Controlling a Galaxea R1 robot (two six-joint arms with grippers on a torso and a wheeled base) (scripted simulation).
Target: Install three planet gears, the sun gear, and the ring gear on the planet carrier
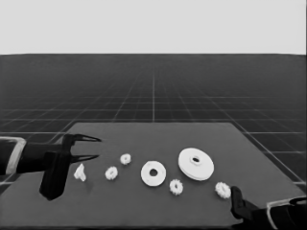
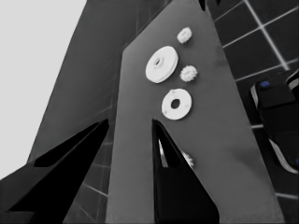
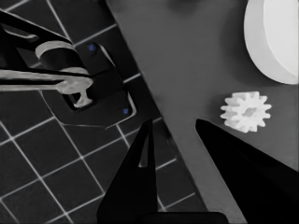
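Observation:
The smaller round part lies flat at mid-table, with the larger round part, hubbed, just right of it. Four small gears lie apart: two to the left, one in front and one near the right front. My left gripper waits open over the table's left end with nothing between its fingers. My right gripper is open at the table's right front corner, and the nearest gear lies just beside one finger without touching it.
A thin white piece lies under the left arm, near its fingers. The right arm shows only at the lower right corner. Dark machinery with blue lights sits past the table's edge over the floor grid.

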